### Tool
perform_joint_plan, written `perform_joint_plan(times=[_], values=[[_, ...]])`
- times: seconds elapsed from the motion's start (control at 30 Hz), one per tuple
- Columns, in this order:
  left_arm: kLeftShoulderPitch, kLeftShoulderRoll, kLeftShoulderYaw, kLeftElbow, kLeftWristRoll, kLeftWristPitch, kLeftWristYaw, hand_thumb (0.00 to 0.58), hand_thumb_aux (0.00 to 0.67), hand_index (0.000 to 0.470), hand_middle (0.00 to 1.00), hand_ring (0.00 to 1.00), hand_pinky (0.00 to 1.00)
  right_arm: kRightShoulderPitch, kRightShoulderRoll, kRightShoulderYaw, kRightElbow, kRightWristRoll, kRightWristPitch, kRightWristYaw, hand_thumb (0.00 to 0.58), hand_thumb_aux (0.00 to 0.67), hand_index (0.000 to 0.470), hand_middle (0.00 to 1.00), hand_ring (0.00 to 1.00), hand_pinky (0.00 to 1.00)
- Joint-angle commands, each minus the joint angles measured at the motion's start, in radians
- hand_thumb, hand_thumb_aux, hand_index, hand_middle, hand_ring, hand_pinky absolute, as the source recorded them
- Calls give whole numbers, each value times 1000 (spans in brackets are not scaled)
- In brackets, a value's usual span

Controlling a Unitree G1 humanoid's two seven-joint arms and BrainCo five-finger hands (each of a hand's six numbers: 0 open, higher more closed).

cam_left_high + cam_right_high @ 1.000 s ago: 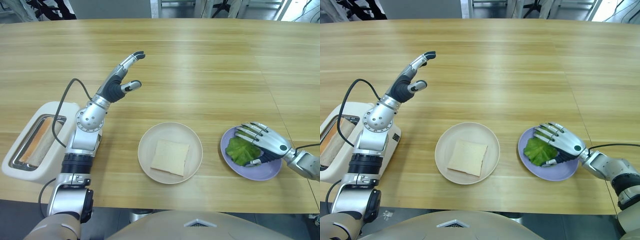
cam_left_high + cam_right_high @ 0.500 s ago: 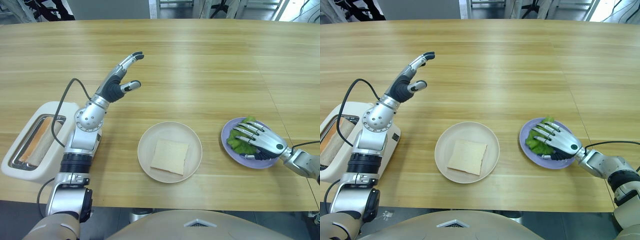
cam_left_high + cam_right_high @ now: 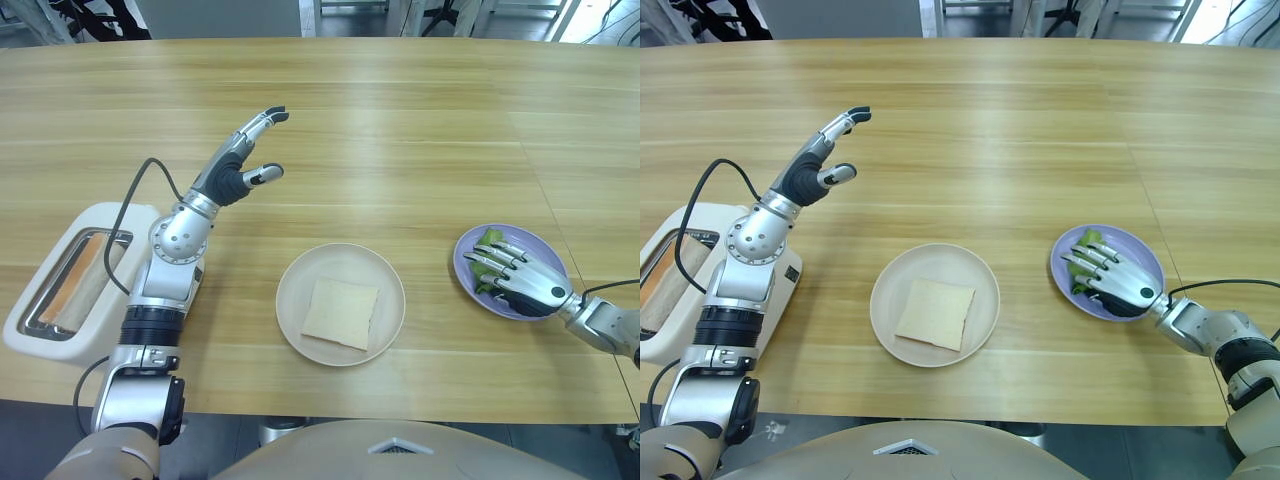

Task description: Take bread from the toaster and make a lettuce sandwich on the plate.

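While toaster (image 3: 90, 214) holds bread (image 3: 75, 285) | beige plate (image 3: 290, 300): one slice (image 3: 341, 313) | purple plate (image 3: 530, 240): lettuce (image 3: 487, 240)

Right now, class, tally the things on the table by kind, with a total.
Toaster: 1
Plates: 2 (beige plate, purple plate)
Bread: 2 (plated slice, toaster slice)
Lettuce: 1
Total: 6

Lab or office — long wooden table (image 3: 400, 120), metal legs (image 3: 318, 12) behind

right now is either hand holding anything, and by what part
The left hand holds nothing. The right hand rests on the lettuce on the purple plate; whether the lettuce is gripped cannot be told.
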Motion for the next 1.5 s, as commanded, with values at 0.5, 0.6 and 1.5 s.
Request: perform_joint_plan(times=[0.5,0.6,1.5], values=[[-10,4,-16,31,16,-14,5,0,0,0,0,0,0,45,-97,-84,-243,45,39,36,580,670,460,0,0,0],[-12,5,-17,33,17,-16,6,0,0,0,0,0,0,60,-126,-120,-299,59,47,58,580,670,460,0,0,0],[-25,-4,-37,35,15,-12,39,0,0,0,0,0,0,-25,69,-195,-697,35,-39,293,580,670,460,0,0,0]])
